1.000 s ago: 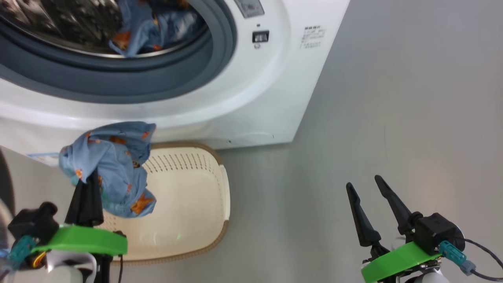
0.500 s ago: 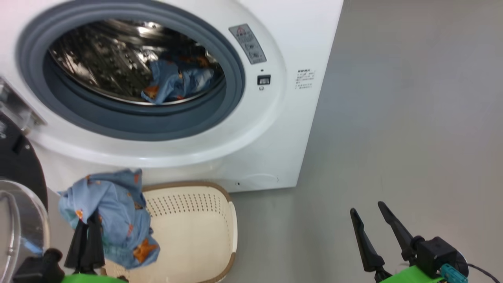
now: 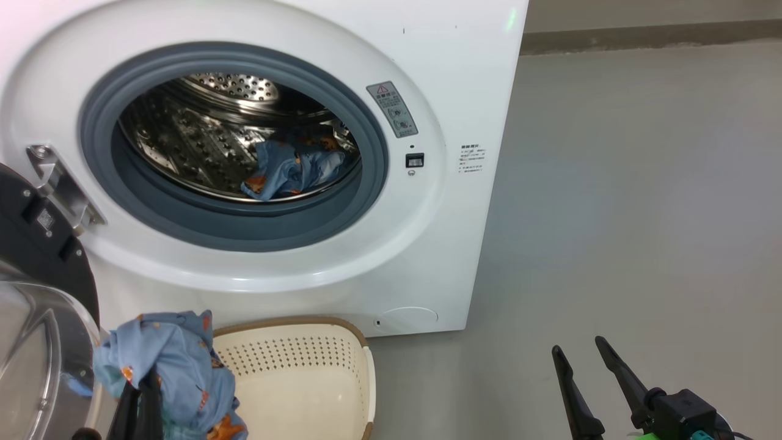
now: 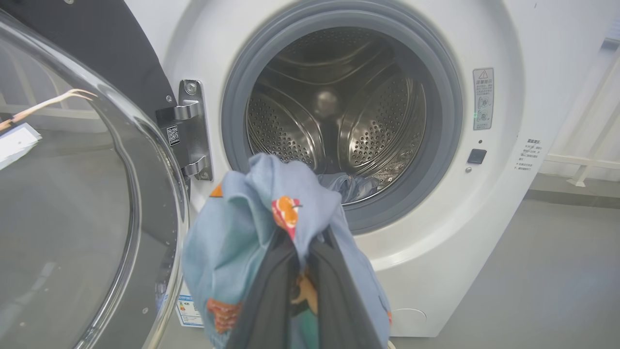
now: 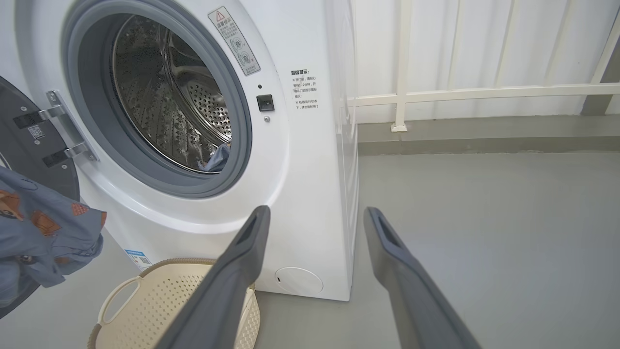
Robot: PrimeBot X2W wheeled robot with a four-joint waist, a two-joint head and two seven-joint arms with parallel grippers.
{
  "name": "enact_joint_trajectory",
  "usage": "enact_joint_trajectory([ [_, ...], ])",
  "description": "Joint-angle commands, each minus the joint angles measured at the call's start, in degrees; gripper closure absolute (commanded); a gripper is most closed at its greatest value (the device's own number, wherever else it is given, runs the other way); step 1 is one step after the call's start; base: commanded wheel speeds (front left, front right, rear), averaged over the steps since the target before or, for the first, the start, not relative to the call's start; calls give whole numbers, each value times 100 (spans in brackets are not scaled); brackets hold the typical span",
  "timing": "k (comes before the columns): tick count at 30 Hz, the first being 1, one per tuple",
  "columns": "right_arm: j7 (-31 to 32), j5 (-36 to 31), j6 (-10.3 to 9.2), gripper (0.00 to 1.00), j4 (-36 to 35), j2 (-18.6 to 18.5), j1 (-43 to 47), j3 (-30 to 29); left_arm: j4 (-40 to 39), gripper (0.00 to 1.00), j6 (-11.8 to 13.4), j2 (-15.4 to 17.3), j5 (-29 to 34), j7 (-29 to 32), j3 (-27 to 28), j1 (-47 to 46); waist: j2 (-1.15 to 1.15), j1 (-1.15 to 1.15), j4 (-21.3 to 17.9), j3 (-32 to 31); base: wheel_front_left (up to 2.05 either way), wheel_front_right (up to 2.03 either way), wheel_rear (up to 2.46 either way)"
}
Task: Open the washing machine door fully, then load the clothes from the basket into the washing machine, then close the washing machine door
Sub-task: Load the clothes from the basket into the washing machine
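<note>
The white washing machine [image 3: 427, 256] stands with its door [image 3: 36, 244] swung open to the left, glass bowl facing out. A light blue garment with orange prints [image 3: 293, 171] lies in the steel drum. My left gripper [image 3: 142, 403] is shut on another of the blue printed clothes [image 3: 177, 360], held above the left end of the cream basket [image 3: 293, 373]. In the left wrist view that garment [image 4: 252, 218] drapes over my gripper [image 4: 300, 242] in front of the drum opening [image 4: 339, 116]. My right gripper [image 3: 578, 345] is open over the floor, right of the machine.
The open door's glass [image 4: 72, 194] stands close on the left of the held garment. Grey floor [image 3: 641, 214] stretches to the right of the machine. A white railing [image 5: 460, 92] runs behind it. The basket [image 5: 160, 300] sits against the machine's base.
The head camera has tilted up, so the drum opening now shows whole and the basket sits lower in the picture. The left gripper still holds the blue garment. The right gripper stays open.
</note>
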Motion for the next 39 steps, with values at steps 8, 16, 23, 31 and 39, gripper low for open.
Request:
enact_joint_trajectory([
  [8, -28, -35, 8, 0, -157, -16, -46, 176, -188, 100, 88, 27, -9, -36, 88, -30, 0, 0, -9, -61, 0, 0, 0],
  [16, -28, -32, 8, 0, -197, -16, -95, 184, -172, 100, 97, 26, -63, -36, 59, -145, 0, 0, -77, 154, 0, 0, 0],
  [23, -28, -79, 8, 0, -256, -16, -185, 153, -71, 100, 96, 26, -93, -36, 0, -470, 0, 0, -96, 538, 0, 0, 0],
  [31, -28, -136, 8, 0, -322, -16, -384, 157, 194, 100, 33, 26, -6, -36, -6, -1130, 0, 0, -208, 1053, 0, 0, 0],
  [39, -28, -116, 8, 0, -326, -16, -581, 220, 576, 100, -49, 137, 198, -36, 77, -2009, 0, 0, -446, 1467, 0, 0, 0],
])
